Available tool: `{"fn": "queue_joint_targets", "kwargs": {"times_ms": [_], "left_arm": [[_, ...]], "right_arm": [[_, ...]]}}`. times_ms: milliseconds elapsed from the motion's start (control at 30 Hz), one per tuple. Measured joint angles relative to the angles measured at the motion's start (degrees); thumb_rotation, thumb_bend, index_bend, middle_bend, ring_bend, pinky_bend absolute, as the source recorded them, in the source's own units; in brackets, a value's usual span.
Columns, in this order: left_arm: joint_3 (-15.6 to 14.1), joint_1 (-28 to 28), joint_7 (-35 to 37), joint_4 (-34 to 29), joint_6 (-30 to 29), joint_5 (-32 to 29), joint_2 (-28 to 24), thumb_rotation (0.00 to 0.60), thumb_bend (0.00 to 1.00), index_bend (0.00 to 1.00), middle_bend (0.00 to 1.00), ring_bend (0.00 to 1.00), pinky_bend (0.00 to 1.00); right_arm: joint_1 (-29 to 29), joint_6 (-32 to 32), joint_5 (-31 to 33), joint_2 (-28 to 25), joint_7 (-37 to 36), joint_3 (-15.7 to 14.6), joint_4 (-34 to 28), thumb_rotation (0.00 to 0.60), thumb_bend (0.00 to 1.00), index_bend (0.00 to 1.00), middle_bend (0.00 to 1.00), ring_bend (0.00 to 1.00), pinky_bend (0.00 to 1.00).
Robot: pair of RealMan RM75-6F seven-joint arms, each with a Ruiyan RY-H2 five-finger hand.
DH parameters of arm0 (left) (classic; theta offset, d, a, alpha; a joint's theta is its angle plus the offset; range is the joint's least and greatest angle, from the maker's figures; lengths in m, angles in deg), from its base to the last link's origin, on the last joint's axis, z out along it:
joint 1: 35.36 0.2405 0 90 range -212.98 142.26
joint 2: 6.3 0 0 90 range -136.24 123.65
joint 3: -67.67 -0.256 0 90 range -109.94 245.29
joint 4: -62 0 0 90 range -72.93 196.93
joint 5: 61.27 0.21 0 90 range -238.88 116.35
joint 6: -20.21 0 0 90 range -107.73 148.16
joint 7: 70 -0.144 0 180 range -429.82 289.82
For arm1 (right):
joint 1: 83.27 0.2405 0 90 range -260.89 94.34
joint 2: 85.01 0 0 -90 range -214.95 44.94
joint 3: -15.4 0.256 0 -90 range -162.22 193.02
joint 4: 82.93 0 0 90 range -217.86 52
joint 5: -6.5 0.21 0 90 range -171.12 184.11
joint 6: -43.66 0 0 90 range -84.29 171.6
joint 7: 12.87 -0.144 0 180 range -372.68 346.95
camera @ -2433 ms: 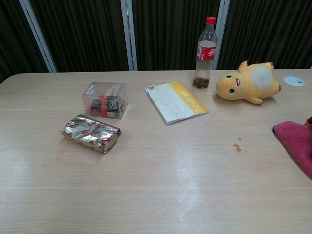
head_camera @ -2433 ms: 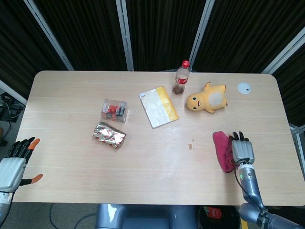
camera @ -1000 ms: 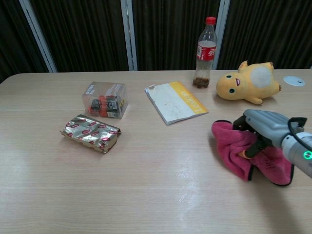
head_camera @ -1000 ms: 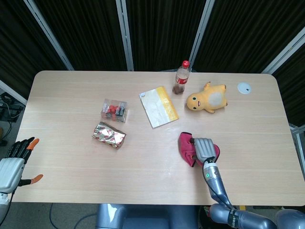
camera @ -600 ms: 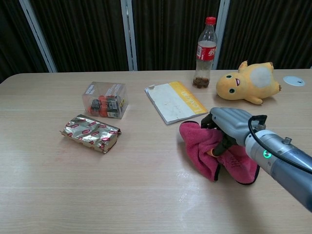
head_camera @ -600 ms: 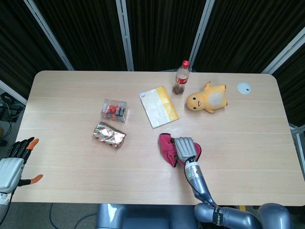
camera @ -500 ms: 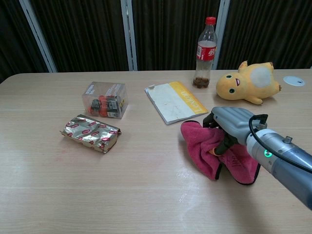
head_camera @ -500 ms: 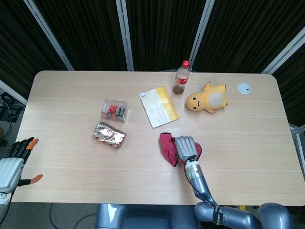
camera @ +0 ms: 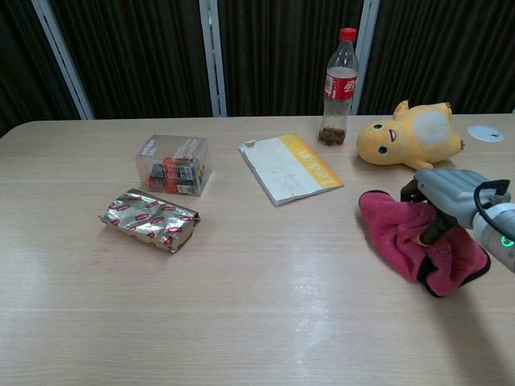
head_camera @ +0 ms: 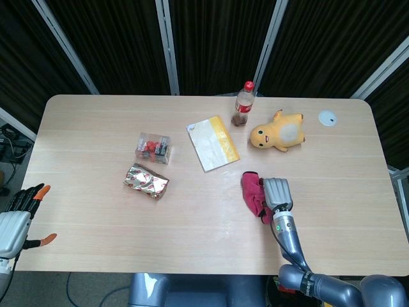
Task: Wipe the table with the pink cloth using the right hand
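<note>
The long pale wooden bench (head_camera: 96,128) carried the same scatter of things as in the earlier frames, and none of the bystanders had shifted. The right hand (head_camera: 277,192), grey and metallic, lay palm-down on the crumpled pink cloth (head_camera: 253,192), its fingers curled over the cloth's right part and pressing it to the bench; in the chest view the hand (camera: 451,190) sat on the cloth (camera: 398,229) near the right edge of the picture. Half a second earlier hand and cloth had been further toward the bench's middle, just below the yellow and white flat packet (head_camera: 213,143); now both had slid back toward the robot's right, and the cloth lay close to the packet's near right corner, below the yellow plush toy (head_camera: 277,135). Far earlier still, the cloth had been out near the right end of the bench, so the stroke had gone inward and was returning. The small brown crumb mark once seen near the bench's middle could no longer be made out. The left hand (head_camera: 16,220) hung off the near left corner, holding nothing, its orange-tipped fingers spread apart, as before. The crinkled silver foil pack (head_camera: 146,181) lay left of centre, with the clear plastic box of red and black items (head_camera: 153,148) just behind it. The clear cola bottle with a red cap (head_camera: 243,105) stood upright at the far side, beside the plush toy, and a small white disc (head_camera: 328,118) lay near the far right corner.
</note>
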Motion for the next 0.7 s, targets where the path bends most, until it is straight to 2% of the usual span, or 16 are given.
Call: {"fn": "queue_joint_targets", "kwargs": {"times_ms": [200, 433, 700], "left_arm": [[0.01, 0.05, -0.61, 0.08, -0.42, 0.40, 0.32, 0.600, 0.00, 0.00, 0.00, 0.00, 0.00], [-0.11, 0.17, -1.31, 0.19, -0.69, 0.73, 0.64, 0.600, 0.00, 0.00, 0.00, 0.00, 0.00], [-0.22, 0.17, -1.95, 0.12, -0.61, 0.79, 0.83, 0.600, 0.00, 0.00, 0.00, 0.00, 0.00]], "right_arm": [[-1.06, -0.39, 0.93, -3.67, 0.03, 0.47, 0.41, 0.600, 0.38, 0.73, 0.64, 0.54, 0.71], [-3.69, -1.14, 2.53, -10.56, 0.02, 0.80, 1.48, 0.600, 0.38, 0.73, 0.64, 0.54, 0.71], [-5.12, -1.36, 3.06, -12.79, -1.31, 0.69, 0.19, 0.600, 0.38, 0.73, 0.64, 0.54, 0.71]]}}
